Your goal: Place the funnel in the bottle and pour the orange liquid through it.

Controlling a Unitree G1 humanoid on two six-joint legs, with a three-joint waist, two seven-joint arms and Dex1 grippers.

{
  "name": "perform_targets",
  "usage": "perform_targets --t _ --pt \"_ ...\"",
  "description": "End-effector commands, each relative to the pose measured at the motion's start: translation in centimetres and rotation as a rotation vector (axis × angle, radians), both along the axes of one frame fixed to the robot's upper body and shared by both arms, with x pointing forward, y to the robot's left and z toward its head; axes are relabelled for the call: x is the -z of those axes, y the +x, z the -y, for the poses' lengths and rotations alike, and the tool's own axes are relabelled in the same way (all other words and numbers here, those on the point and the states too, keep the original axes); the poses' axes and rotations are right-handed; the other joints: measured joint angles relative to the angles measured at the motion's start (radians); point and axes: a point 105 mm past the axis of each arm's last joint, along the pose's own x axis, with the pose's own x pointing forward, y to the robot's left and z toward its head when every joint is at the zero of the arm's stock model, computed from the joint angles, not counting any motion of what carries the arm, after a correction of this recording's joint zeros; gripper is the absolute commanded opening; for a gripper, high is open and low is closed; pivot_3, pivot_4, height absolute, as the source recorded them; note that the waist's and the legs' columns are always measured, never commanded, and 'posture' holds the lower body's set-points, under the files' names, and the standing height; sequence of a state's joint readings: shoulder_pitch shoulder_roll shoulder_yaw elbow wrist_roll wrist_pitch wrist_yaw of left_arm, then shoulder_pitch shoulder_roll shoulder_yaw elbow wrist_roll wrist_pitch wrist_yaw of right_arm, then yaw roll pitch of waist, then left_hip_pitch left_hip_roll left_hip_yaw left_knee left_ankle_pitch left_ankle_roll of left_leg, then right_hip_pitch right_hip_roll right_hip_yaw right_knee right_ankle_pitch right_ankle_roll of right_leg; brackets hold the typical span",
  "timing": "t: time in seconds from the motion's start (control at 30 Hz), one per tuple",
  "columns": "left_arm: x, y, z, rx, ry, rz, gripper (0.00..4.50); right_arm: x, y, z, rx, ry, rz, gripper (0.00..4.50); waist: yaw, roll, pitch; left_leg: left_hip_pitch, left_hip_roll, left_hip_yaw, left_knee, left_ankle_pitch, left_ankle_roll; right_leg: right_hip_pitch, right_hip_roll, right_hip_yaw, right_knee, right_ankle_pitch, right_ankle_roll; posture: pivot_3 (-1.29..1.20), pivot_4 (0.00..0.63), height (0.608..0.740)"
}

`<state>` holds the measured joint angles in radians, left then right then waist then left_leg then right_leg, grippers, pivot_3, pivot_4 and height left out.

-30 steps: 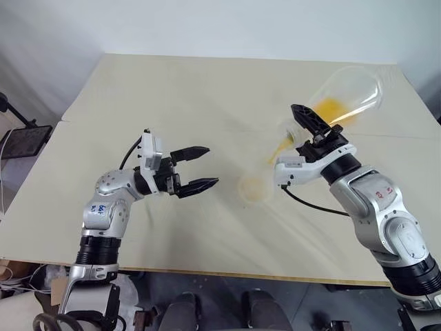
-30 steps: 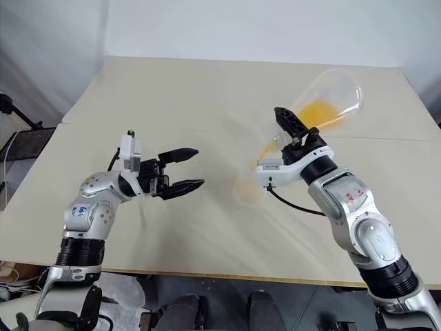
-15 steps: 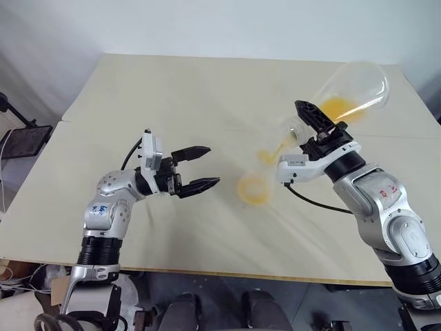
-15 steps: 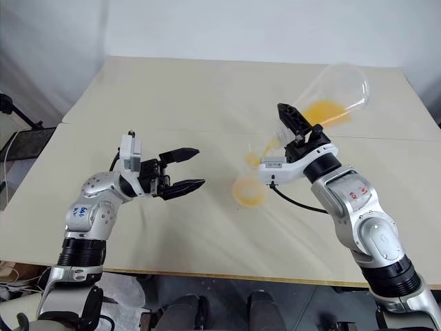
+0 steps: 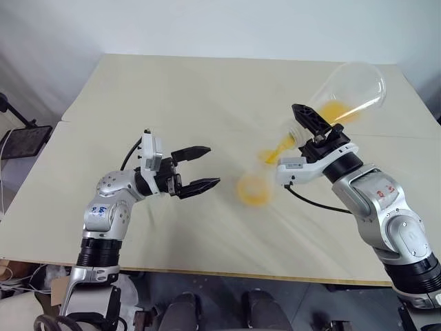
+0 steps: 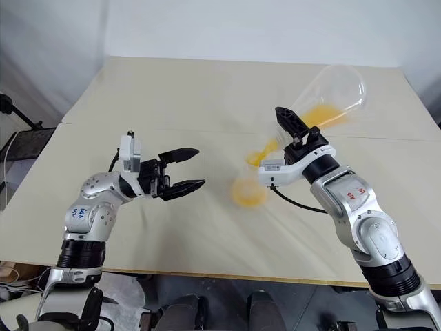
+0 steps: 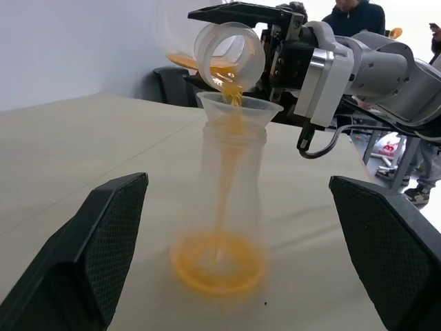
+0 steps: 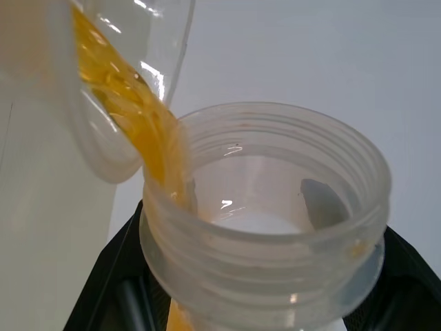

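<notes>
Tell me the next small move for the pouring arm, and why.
Probably hold the tilt steady. The right gripper has the flask tipped, orange liquid is streaming into the funnel seated in the bottle, and liquid remains in the flask.

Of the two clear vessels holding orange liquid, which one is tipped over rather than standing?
The large flask, held tilted above the table by the right gripper; the small bottle stands upright with the funnel in its neck.

A small clear conical bottle point(image 7: 224, 207) stands on the flat table point(image 5: 207, 96), between the arms, with a tiny clear plastic funnel point(image 7: 239, 110) in its neck, below a tilted large clear flask point(image 5: 344, 93).
</notes>
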<state>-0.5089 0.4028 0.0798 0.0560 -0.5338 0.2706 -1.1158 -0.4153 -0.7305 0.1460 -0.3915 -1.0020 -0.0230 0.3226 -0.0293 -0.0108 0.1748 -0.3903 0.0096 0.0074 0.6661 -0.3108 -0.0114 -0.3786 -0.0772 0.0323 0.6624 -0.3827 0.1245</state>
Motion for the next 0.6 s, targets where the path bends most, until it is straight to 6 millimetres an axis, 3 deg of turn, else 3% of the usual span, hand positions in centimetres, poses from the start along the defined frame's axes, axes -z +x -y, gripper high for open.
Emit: perform_targets --t 0.03,0.6 --pt "-0.91 -0.47 -0.07 0.010 -0.019 0.041 4.50 -1.85 -0.50 0.05 -0.003 0.002 0.082 2.49 0.000 0.000 0.000 0.000 0.000 0.000 0.000 0.000 0.000 0.000 0.000 0.000 0.000 0.000 0.000 0.00 0.150 0.740" --pt "-0.90 -0.47 0.14 0.013 -0.022 0.041 4.50 -2.11 -0.47 0.15 0.005 -0.022 0.106 2.49 0.000 0.000 0.000 0.000 0.000 0.000 0.000 0.000 0.000 0.000 0.000 0.000 0.000 0.000 0.000 0.00 0.150 0.740"
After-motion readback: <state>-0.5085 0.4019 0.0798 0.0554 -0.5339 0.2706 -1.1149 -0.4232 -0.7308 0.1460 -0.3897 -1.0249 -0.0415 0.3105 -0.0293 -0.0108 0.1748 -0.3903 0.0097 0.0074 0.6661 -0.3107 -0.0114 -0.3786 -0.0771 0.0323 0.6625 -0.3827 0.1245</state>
